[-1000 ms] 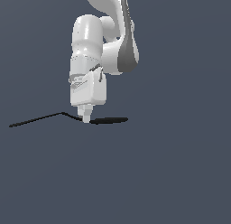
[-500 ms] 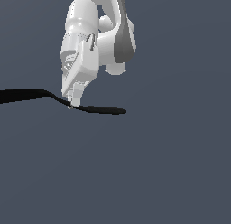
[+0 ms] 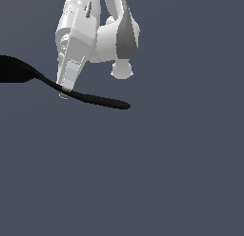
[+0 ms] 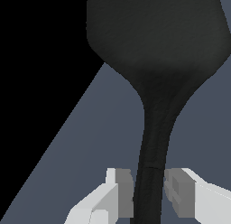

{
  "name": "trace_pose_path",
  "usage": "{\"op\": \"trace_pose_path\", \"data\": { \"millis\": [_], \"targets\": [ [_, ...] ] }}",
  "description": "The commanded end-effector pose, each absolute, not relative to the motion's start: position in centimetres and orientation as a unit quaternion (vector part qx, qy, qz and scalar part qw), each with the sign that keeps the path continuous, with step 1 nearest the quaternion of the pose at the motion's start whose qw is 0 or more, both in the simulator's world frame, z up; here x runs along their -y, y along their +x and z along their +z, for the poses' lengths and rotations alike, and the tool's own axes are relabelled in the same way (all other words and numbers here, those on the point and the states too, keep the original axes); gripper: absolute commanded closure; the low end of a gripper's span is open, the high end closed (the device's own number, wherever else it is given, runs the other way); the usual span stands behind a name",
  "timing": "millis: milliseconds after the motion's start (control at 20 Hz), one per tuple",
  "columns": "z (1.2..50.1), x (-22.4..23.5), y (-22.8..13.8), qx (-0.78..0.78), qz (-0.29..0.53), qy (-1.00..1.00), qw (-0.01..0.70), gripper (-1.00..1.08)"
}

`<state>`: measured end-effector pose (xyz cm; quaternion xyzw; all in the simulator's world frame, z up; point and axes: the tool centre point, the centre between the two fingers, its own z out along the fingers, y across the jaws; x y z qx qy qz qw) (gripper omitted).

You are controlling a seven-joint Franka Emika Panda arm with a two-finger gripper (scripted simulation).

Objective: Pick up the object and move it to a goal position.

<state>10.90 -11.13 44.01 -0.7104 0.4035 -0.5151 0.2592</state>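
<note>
A matte black spatula-like utensil with a broad, flat blade and a slim curved handle point(image 3: 90, 98) hangs in the upper left of the exterior view, clamped partway along its handle by the white robot gripper point(image 3: 64, 90). The flattened end of the handle reaches toward the frame's centre, tilting slightly downward, while the broader blade runs off the left edge of the frame, so its full outline is cut off there. The white arm with its grey joint covers point(image 3: 102, 35) comes down from the top edge, and its upper links are out of frame. The gripper's tips are small and partly merged with the dark handle in this view, so the contact is hard to read from here.

The wrist view settles it: two pale grey fingers point(image 4: 118, 193) stand close on either side of the slim handle point(image 4: 151, 173), pressed against it with no visible gap. Beyond them the blade swells to fill the upper part of the frame and is cropped at the top edge. A solid black region covers the upper left of that picture; what it is cannot be told.

Everything behind the utensil is a flat slate-blue ground point(image 3: 167, 173) with no seam or shadow, so the utensil's height above any surface cannot be judged.
</note>
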Motion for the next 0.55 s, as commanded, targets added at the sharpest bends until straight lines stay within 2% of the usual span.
{"op": "trace_pose_path", "data": {
  "millis": [0,500],
  "targets": [
    [45.1,11.3,10.7,-0.400,-0.525,-0.704,0.265,1.08],
    [46.7,11.6,10.2,-0.394,-0.540,-0.692,0.273,1.08]
  ]
}}
